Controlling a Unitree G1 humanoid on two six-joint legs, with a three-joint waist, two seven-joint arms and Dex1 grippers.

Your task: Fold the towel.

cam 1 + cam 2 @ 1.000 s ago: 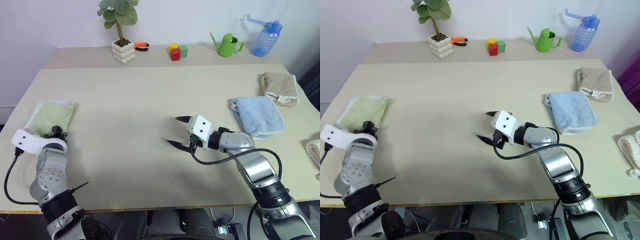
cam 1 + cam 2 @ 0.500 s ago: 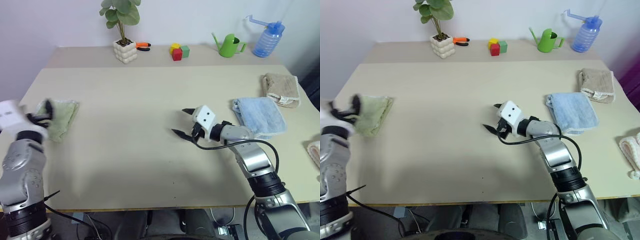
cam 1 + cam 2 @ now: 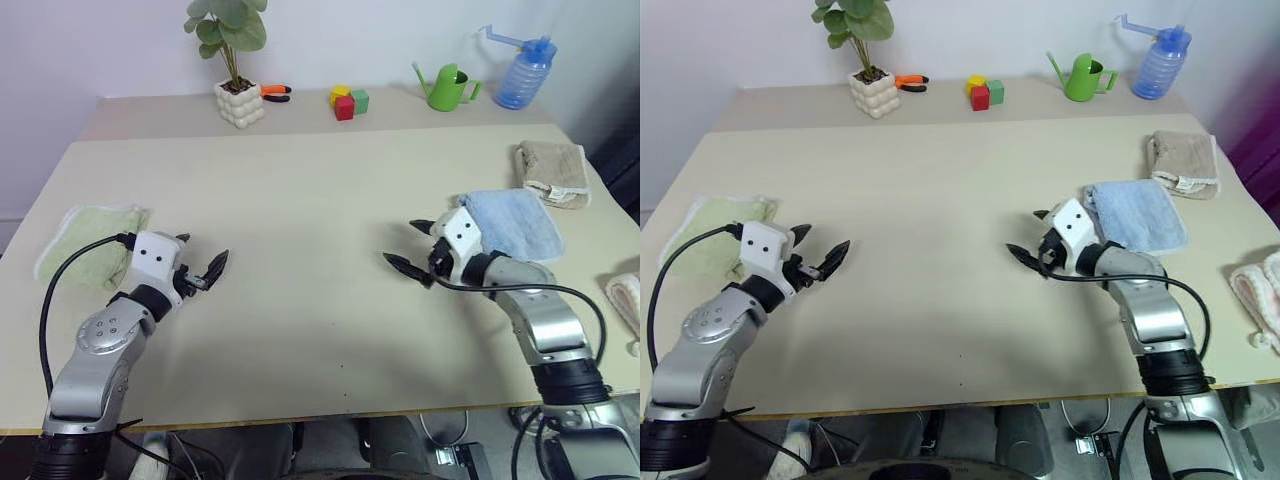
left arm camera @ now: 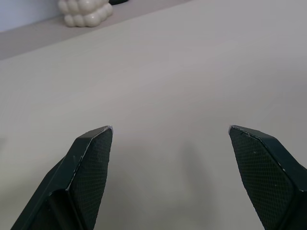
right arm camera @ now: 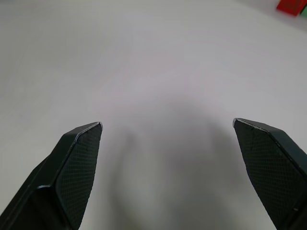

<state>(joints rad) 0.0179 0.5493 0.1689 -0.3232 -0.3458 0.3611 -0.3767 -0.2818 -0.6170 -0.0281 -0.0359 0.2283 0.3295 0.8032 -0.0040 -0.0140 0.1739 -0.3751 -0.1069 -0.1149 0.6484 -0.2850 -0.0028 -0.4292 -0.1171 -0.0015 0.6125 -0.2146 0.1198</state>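
At the left edge of the beige table (image 3: 300, 190), the light green towel (image 3: 85, 240) is lying spread out fairly flat, with nothing touching it. The left gripper (image 3: 200, 262) is hovering just to the right of it, above bare tabletop, its two black fingers spread wide and holding nothing; in the left wrist view the left gripper (image 4: 170, 136) is framing empty table, with the white bobbled plant pot (image 4: 85, 12) sitting far ahead. The right gripper (image 3: 410, 248) is hanging over the middle-right of the table, its jaws also standing wide apart and empty, its white wrist block sitting just beside the near corner of the light blue towel (image 3: 510, 220). The right wrist view is showing the right gripper (image 5: 168, 125) over plain table surface. Beyond the blue towel, a beige towel (image 3: 553, 172) is lying near the right edge. Along the back ledge, a potted plant (image 3: 232, 60), orange-handled pliers (image 3: 275, 92), coloured blocks (image 3: 345, 102), a green watering can (image 3: 445, 86) and a blue spray bottle (image 3: 520, 70) are standing in a row.
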